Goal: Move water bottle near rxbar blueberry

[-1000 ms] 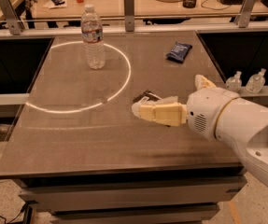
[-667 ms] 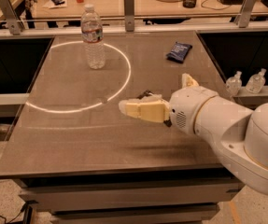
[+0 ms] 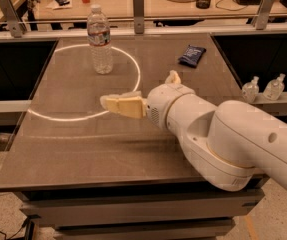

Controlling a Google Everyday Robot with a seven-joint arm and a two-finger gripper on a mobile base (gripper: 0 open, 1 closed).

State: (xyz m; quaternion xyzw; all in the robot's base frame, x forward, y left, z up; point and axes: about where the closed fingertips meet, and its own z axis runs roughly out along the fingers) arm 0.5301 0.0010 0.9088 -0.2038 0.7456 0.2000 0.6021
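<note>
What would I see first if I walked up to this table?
The big white robot arm reaching in from the right, its tan claw over the middle of the table. Then the tall water bottle standing back left inside a glowing ring of light, and the small dark blue rxbar blueberry lying back right.

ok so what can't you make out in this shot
Camera view:
- Label text on the tall clear ribbed plastic water bottle, far left: too small.
- Print on the small dark blue crumpled snack wrapper, far right: too small.
- Tabletop beneath the cream end effector over mid-table and its white arm: hidden by them.
- Arm's base: cut off by the right edge.
</note>
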